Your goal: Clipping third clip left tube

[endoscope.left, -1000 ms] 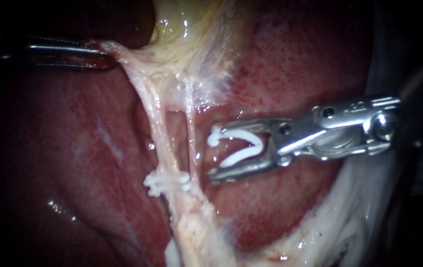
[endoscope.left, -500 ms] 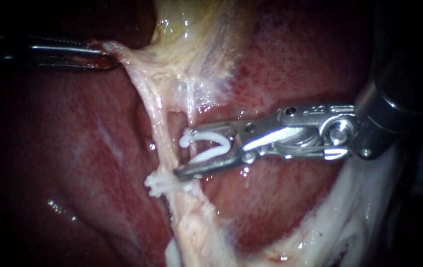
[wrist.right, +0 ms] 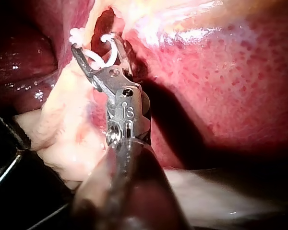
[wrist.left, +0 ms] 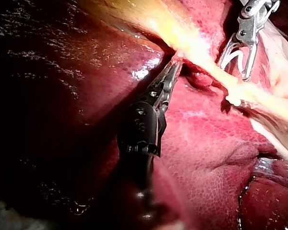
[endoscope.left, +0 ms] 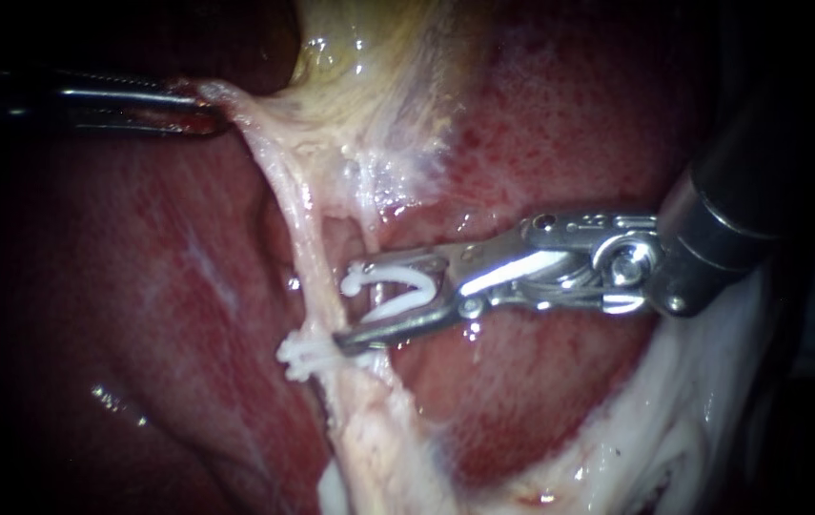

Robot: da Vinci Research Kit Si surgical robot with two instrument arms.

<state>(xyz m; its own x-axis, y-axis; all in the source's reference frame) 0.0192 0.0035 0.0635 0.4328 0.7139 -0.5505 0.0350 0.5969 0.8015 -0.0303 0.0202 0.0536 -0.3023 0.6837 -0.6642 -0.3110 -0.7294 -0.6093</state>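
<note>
Upper left, the left instrument is clenched on pale tissue. Mid-frame, the right instrument grasps a still-unclosed white clip against the left tube, just above an applied clip.

The liver fills most of the endoscope view, a wet, mottled red surface with brighter speckling at the upper right and a darker, smoother lobe across the left half. Small glints of moisture sit at the lower left. Yellowish tissue hangs in from the top centre, glossy, fraying into pale whitish strands where it meets the liver. A band of white tissue curves along the lower right edge, bordering the red surface. Seen from the left wrist, the liver shows a fine netted pattern; from the right wrist it is stippled and shiny, with pale tissue lying against it.
</note>
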